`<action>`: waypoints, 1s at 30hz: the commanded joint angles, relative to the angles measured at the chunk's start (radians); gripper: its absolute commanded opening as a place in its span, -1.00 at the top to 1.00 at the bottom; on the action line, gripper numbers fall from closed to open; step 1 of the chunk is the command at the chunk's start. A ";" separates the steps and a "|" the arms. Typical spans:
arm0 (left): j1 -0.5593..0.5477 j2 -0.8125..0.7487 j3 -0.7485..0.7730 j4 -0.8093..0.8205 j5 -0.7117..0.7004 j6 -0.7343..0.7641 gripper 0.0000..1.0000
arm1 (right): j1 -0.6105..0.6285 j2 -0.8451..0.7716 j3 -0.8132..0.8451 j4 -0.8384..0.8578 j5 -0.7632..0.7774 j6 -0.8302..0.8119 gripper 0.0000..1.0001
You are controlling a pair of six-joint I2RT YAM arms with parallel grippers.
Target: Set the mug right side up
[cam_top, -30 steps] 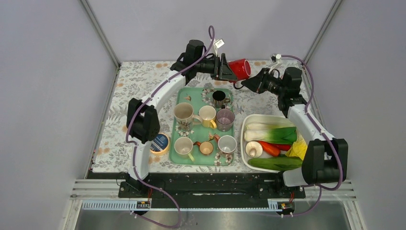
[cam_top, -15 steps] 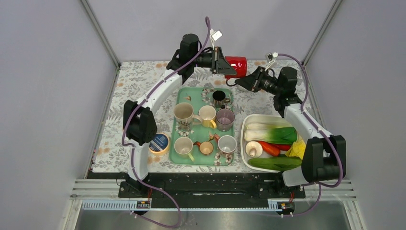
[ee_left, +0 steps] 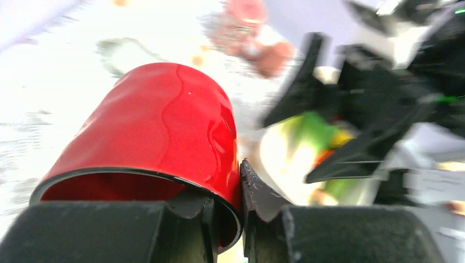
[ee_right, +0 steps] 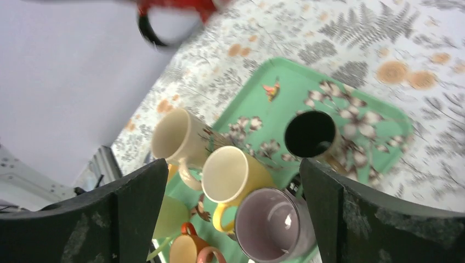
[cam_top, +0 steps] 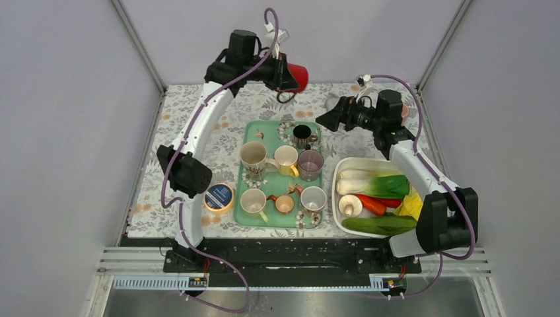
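The red mug (cam_top: 298, 76) is held in the air by the left gripper (cam_top: 285, 72), high above the far edge of the worktop (cam_top: 185, 112) and in front of the back wall. In the left wrist view the jaws are seen clamped on the mug's rim, one finger inside the mouth and the other pressed against the outer wall. The mug is carried roughly on its side, with its mouth turned towards the gripper and its base pointing away to the right. Its dark handle (cam_top: 285, 97) hangs below the body. The exact tilt cannot be judged well, since both wrist views are blurred.

The right gripper (cam_top: 328, 119) is held over the worktop just beyond the far right corner of the green tray (cam_top: 251, 132). It is near the mug but apart from it. Its jaws are spread wide with nothing between them, and the tray is framed between its fingers in the right wrist view.

Seven mugs are set upright on the tray: a black one (cam_top: 302, 134) at the far end, then a cream one (cam_top: 253, 157), a yellow one (cam_top: 286, 158) and a grey one (cam_top: 310, 162) in a row. A pale green one (cam_top: 253, 200), a small orange one (cam_top: 284, 203) and a white one (cam_top: 314, 197) stand nearest the arms.

A white basin (cam_top: 343, 168) filled with vegetables is placed just right of the tray, and a blue roll of tape (cam_top: 220, 196) lies just left of it.
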 commanded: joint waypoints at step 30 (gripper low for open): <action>0.025 0.279 -0.003 -0.655 -0.619 1.133 0.70 | -0.239 -0.031 0.281 -0.652 0.756 -0.488 -0.99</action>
